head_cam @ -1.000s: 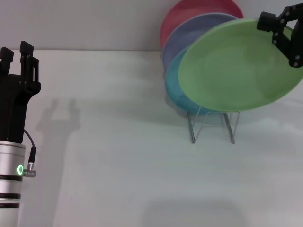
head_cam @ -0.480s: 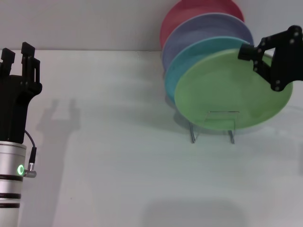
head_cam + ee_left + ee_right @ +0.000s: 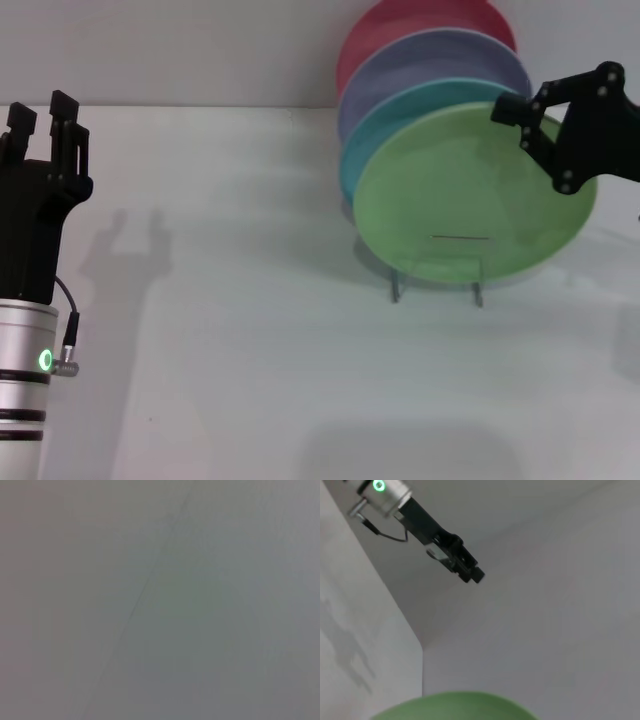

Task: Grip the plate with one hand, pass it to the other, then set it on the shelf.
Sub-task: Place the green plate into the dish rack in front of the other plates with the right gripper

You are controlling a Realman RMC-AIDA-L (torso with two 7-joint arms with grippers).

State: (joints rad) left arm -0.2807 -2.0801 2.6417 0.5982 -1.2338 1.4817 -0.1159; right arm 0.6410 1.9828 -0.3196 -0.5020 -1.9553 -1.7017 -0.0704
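Table (image 3: 250, 380) surface, pale and bare, filled the near part of the head view. The left gripper (image 3: 45, 112) stood upright at the near left edge of that view, on a silver arm bearing a lit green ring (image 3: 44, 359). Its black fingers (image 3: 65, 105) pointed upward, about half open, with a visible gap between them. It held nothing and stood well apart from the plates. The right wrist view showed the same left gripper (image 3: 470, 572) farther off.

Farther back on the right, the wire rack (image 3: 437, 288) stood on the table, with two thin legs visible below the plates. The green plate (image 3: 460, 200) leaned in the front position of the rack, tilted back against the blue plate (image 3: 375, 140) behind it. A lavender plate (image 3: 420, 60) and a red plate (image 3: 400, 20) stood behind those in turn.

The right gripper (image 3: 535, 120) reached in from the right edge and pinched the upper right rim of the green plate between its black fingers (image 3: 515, 110). The right wrist view showed the green plate's rim (image 3: 455, 707) close to the camera.
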